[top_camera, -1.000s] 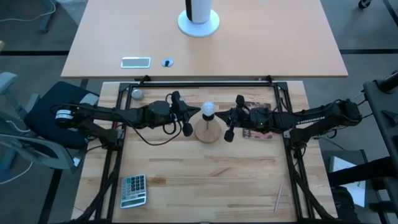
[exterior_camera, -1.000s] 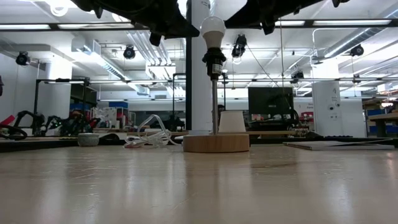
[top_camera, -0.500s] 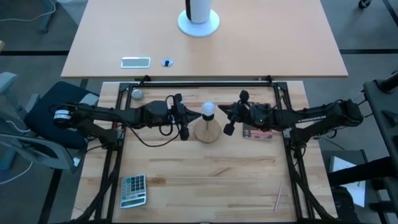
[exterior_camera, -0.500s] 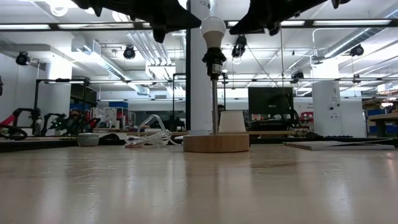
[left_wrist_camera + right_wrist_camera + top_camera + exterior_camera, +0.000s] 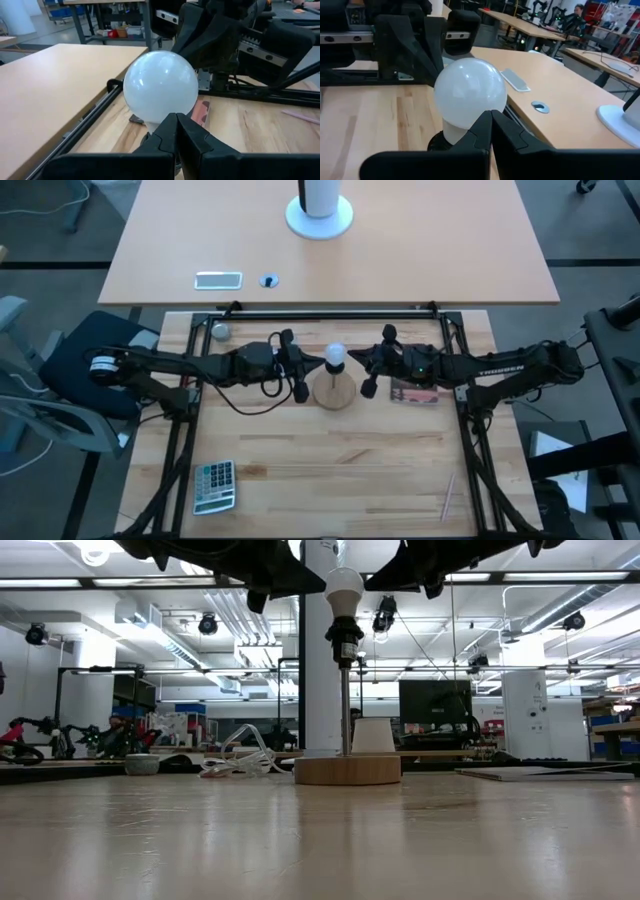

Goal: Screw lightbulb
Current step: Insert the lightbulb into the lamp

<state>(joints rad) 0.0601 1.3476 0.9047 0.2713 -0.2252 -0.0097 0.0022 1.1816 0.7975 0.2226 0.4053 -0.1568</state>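
The white frosted lightbulb (image 5: 336, 357) stands upright in the black socket (image 5: 344, 640) on the thin post of the round wooden disc stand (image 5: 334, 391), mid-table. My left gripper (image 5: 312, 361) is shut and points level at the bulb from the table's left. In its wrist view its tip (image 5: 176, 120) lies in front of the bulb's round lower part. My right gripper (image 5: 360, 362) is shut and points at the bulb from the table's right. Its tip (image 5: 491, 117) lies in front of the bulb's (image 5: 470, 92) lower half. In the low view both show dark at the bulb's (image 5: 344, 585) height. My left gripper's shut tip lies right beside the bulb's globe, level from the table's left; whether it touches cannot be told. My right gripper's shut tip lies at the bulb's lower part (image 5: 455, 131), level from the table's right; whether it touches cannot be told.
A small grey cup stands at the far left. A calculator (image 5: 214, 486) lies at the near left. A reddish flat packet (image 5: 414, 392) lies under the right arm and a thin stick (image 5: 448, 498) at the near right. Black frame rails (image 5: 330, 313) border the table.
Both grippers have turned a little about their wrists beside the bulb and come back to about where they were. The bulb has stayed upright in the socket.
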